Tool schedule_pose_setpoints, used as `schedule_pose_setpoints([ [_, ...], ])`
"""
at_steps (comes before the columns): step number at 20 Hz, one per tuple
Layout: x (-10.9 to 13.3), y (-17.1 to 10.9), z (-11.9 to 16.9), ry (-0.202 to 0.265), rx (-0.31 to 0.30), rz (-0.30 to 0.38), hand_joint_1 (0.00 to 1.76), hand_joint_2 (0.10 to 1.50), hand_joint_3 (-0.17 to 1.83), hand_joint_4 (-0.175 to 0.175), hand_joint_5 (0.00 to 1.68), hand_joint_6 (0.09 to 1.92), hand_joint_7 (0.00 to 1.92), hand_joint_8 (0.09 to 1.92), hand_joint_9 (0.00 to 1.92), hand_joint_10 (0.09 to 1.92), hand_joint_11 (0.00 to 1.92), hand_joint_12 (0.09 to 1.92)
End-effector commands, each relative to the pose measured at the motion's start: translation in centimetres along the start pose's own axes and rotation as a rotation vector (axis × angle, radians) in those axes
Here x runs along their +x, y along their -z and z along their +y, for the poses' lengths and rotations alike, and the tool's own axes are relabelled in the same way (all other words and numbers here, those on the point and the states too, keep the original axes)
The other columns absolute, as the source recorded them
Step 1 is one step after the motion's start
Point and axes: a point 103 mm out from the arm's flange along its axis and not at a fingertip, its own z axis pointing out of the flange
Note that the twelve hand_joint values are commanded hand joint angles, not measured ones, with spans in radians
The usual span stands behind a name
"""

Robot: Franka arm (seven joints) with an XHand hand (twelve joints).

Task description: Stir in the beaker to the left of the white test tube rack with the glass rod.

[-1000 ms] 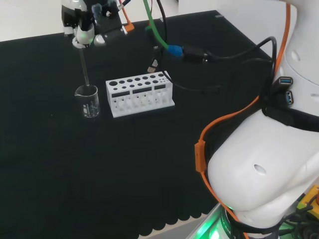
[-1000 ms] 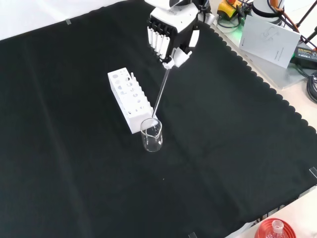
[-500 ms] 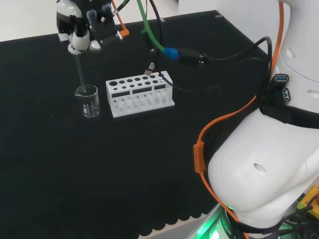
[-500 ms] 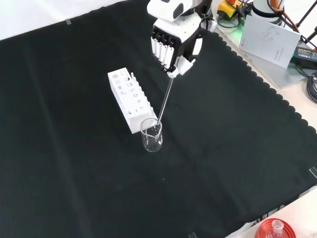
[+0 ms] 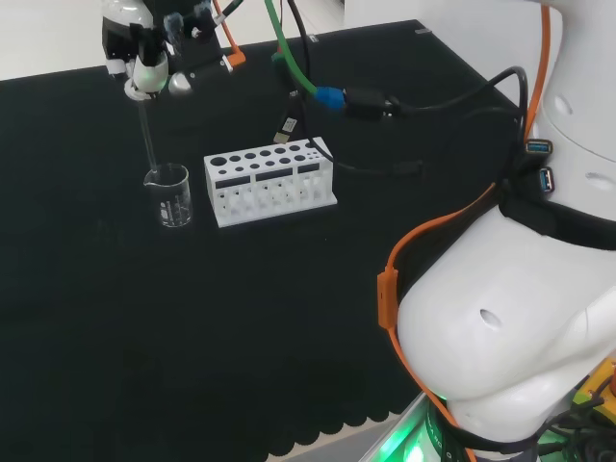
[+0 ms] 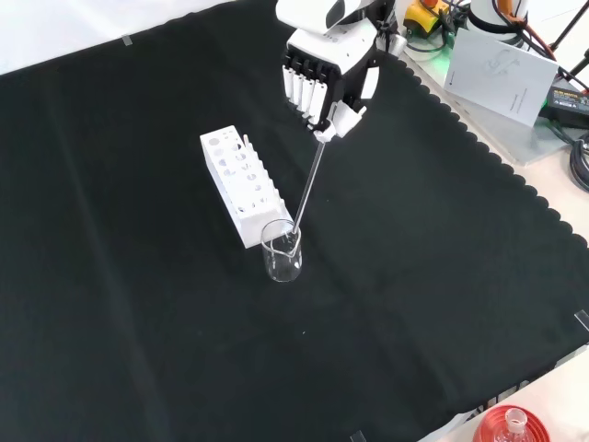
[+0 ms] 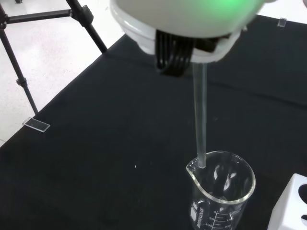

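since a moment ago the rod [image 6: 309, 189] has stayed tilted and its tip sits at the rim of the one beaker [image 6: 282, 250], just beside the one white rack [image 6: 240, 185] on the table [image 6: 138, 304], the robot hand [image 6: 324, 78] above pinching the rod's top.

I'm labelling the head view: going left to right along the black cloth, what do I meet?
Clear glass beaker → white test tube rack → the arm's big white link.
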Motion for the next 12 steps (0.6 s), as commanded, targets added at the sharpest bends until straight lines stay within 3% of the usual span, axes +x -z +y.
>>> schedule_pose_setpoints([
  [1,-1.1,-3.0,1.2,-0.001,0.045,0.017,1.44,0.61,0.78,-0.175,1.05,0.80,1.27,0.80,1.30,0.95,1.42,0.79],
  [12,-2.3,-3.9,2.2,0.013,0.063,0.026,1.44,0.60,0.79,-0.175,1.06,0.80,1.27,0.79,1.30,0.95,1.42,0.79],
])
